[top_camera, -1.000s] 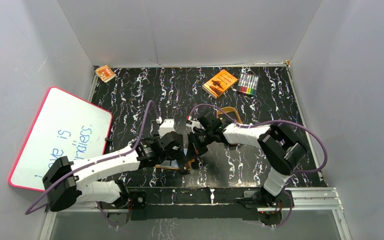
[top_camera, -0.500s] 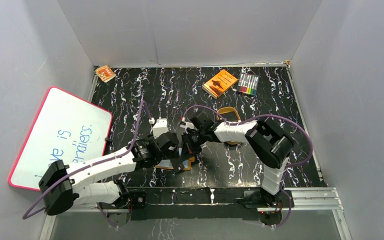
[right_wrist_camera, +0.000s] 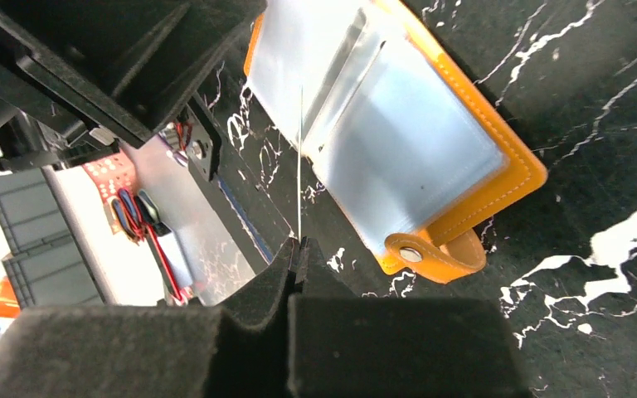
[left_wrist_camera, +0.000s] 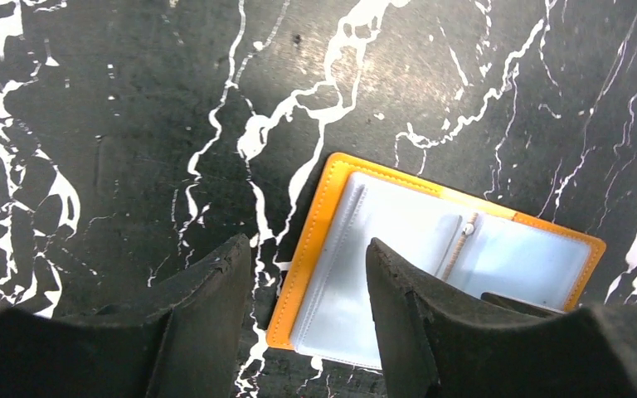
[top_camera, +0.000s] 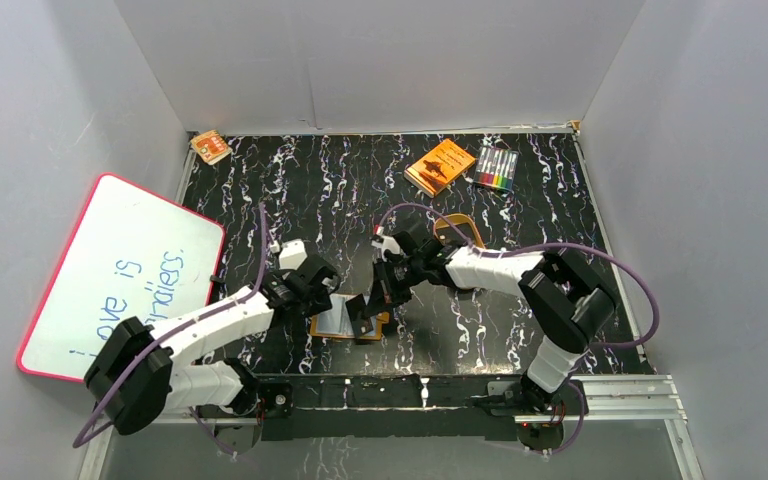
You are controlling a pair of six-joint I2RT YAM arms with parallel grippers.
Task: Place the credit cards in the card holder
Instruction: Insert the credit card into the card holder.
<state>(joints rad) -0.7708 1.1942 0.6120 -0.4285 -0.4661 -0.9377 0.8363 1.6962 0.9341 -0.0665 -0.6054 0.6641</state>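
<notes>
Right gripper (right_wrist_camera: 297,247): fingers clamped on one card (right_wrist_camera: 299,157), edge-on, its tip near the pockets of the open holder (right_wrist_camera: 473,214), at the table's (top_camera: 560,200) 6 o'clock. Left gripper (left_wrist_camera: 307,249): fingers apart, empty, straddling the holder's 9 o'clock edge. Insertion pending; pocket contents indiscernible.

whiteboard (top_camera: 120,275), handwritten "love is", rest unclear
</notes>
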